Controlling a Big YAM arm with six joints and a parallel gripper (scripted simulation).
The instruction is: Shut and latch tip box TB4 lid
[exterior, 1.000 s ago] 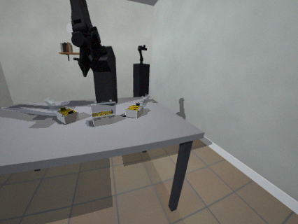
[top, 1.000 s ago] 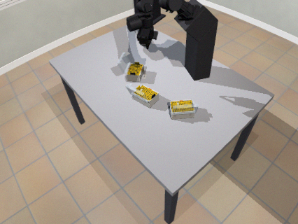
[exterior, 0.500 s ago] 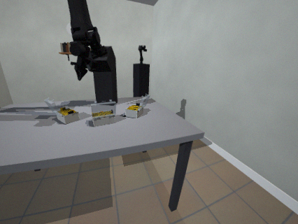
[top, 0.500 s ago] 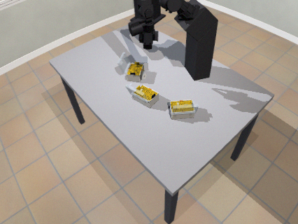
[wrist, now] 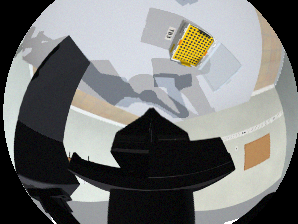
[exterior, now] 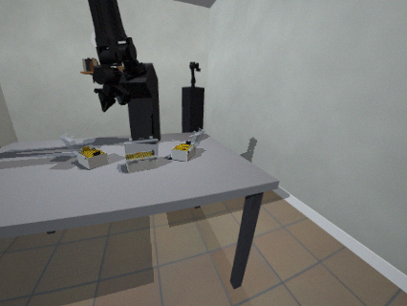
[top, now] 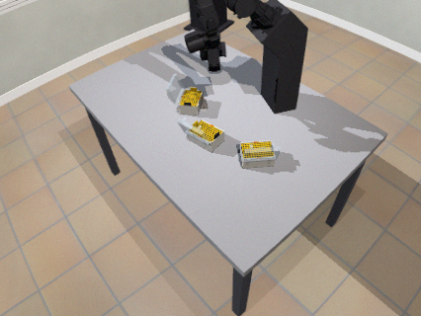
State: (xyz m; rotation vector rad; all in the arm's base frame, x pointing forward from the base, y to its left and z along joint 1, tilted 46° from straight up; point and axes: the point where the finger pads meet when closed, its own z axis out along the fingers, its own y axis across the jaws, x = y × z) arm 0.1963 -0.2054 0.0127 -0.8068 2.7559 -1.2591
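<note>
Three white tip boxes with yellow tip racks stand on the grey table, all with lids open. In the top view they are the far box (top: 190, 100), the middle box (top: 205, 133) and the near right box (top: 257, 152). In the exterior view they show as the left box (exterior: 92, 157), the middle box (exterior: 140, 162) and the right box (exterior: 183, 151). I cannot read which one is TB4. My gripper (top: 213, 64) is shut and empty, pointing down, well above the table just behind the far box; it also shows in the exterior view (exterior: 104, 102). The wrist view shows the shut fingers (wrist: 152, 123) with one box (wrist: 189, 44) beyond.
The black arm pedestal (top: 283, 59) stands on the table's far side, right of the gripper. A second dark stand (exterior: 192, 107) is behind the table. The table edges are well away from the boxes.
</note>
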